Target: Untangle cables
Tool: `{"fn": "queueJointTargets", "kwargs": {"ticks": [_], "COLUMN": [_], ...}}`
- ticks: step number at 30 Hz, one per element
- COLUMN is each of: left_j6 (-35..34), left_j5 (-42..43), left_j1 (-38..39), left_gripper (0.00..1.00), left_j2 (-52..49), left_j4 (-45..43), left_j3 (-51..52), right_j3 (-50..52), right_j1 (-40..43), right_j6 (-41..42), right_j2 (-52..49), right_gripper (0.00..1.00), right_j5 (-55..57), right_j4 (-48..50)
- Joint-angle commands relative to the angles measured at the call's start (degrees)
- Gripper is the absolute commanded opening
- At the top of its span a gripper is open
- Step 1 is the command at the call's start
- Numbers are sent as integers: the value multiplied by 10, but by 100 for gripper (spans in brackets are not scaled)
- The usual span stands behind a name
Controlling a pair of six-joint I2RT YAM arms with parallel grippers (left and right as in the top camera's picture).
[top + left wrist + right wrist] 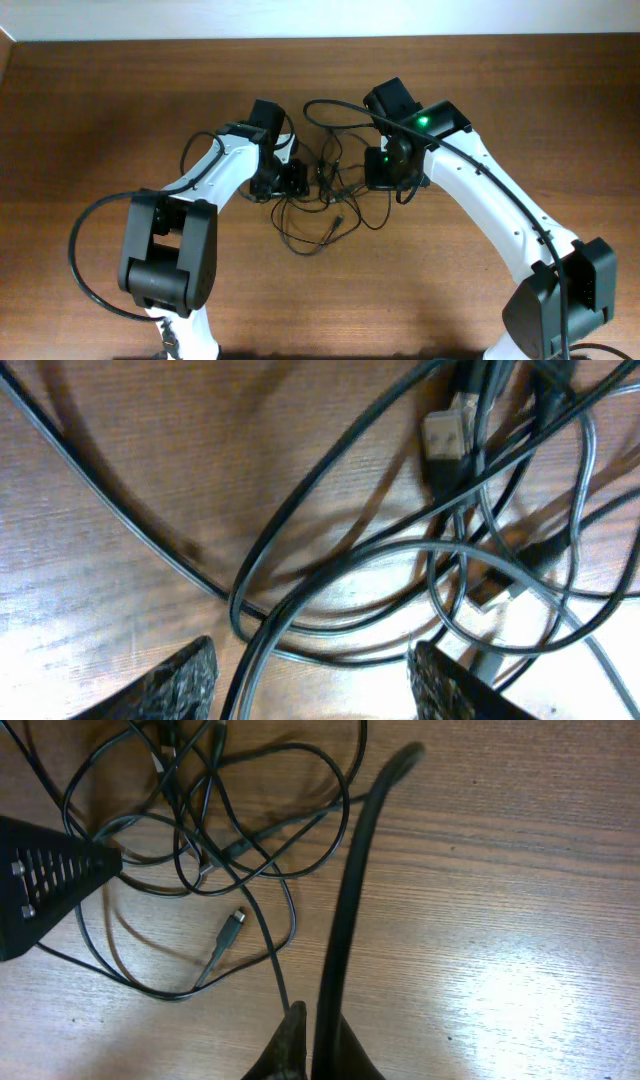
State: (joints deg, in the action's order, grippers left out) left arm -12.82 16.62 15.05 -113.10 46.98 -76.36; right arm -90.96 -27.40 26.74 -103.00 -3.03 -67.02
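Note:
The cables [335, 190] lie as a loose tangle of thin black cords on the wooden table, between my two grippers. My left gripper [290, 180] is at the tangle's left side. In the left wrist view it [315, 685] is open just above the table, and one cable strand [262, 650] runs between its fingers without being pinched. A silver connector plug [443, 440] lies further in. My right gripper [377, 172] is on the tangle's right side. In the right wrist view it [322, 1035] is shut on a black cable [352, 890] that rises away from its fingertips.
A loose plug [234, 925] on a cord lies on the wood ahead of the right gripper, and the left gripper's black body [45, 880] shows at that view's left edge. The left arm's thick black cable [85, 255] loops at the left. The table's far edge [320, 38] runs along the top.

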Motion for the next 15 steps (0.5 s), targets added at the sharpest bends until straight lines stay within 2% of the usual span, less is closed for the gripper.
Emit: {"fn": "queueJointTargets", "kwargs": {"ticks": [1, 2, 4, 8, 9, 10, 11, 13, 15], "left_j6": [18, 18, 18, 18, 16, 16, 16, -21, -45], "left_j5": [-27, -41, -81, -90, -90, -98, -122, -175, -218], "left_j1": [5, 10, 24, 28, 28, 28, 28, 27, 27], "left_gripper": [62, 61, 46, 38, 30, 25, 13, 1, 0], "left_j2": [5, 5, 5, 5, 5, 5, 5, 5, 5], "left_j4": [43, 54, 56, 14, -3, -7, -9, -9, -7], "left_j3": [5, 6, 17, 53, 64, 66, 67, 67, 67], "right_j3": [-12, -12, -12, -12, -12, -12, -12, -13, -29], "right_j1": [0, 0, 0, 0, 0, 0, 0, 0, 0], "right_j6": [1, 1, 1, 1, 1, 1, 1, -4, -4], "right_j2": [14, 14, 14, 14, 14, 14, 14, 22, 45], "right_gripper": [8, 8, 8, 8, 8, 4, 4, 4, 4], "right_j5": [-4, -4, -4, -4, -4, -4, -4, -4, -4], "right_j4": [-6, -6, -6, -12, -12, -12, -15, -16, -16]}}
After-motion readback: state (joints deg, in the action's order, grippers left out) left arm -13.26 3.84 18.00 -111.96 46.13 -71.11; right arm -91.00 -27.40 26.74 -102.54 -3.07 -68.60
